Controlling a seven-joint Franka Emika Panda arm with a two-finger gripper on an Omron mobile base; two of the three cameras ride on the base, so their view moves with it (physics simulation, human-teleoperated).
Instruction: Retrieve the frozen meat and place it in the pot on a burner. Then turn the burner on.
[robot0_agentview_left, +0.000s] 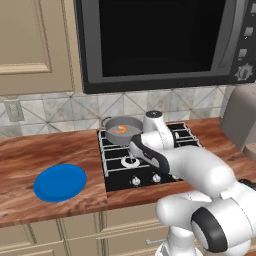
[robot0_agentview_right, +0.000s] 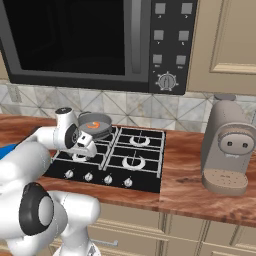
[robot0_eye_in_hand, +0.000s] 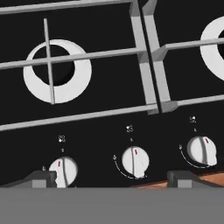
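Observation:
The grey pot (robot0_agentview_left: 123, 131) (robot0_agentview_right: 95, 125) stands on the rear left burner of the black cooktop (robot0_agentview_left: 186, 134) (robot0_agentview_right: 150, 165). The frozen meat (robot0_agentview_left: 119, 130) (robot0_agentview_right: 93, 125), a small curved orange piece, lies inside it. My arm (robot0_agentview_left: 192, 167) reaches over the front left of the cooktop with the hand pointing down. In the hand view my gripper (robot0_eye_in_hand: 111, 179) is open and holds nothing. It hovers above the row of silver knobs, with the middle knob (robot0_eye_in_hand: 135, 161) between the fingertips (robot0_eye_in_hand: 41, 179). A front burner (robot0_eye_in_hand: 57, 72) lies just beyond.
A blue plate (robot0_agentview_left: 60, 182) lies on the wooden counter (robot0_agentview_left: 30, 155) left of the cooktop. A coffee machine (robot0_agentview_right: 227, 150) stands to the right. A microwave (robot0_agentview_right: 100, 40) hangs above. More knobs (robot0_eye_in_hand: 63, 171) (robot0_eye_in_hand: 202, 151) flank the middle one.

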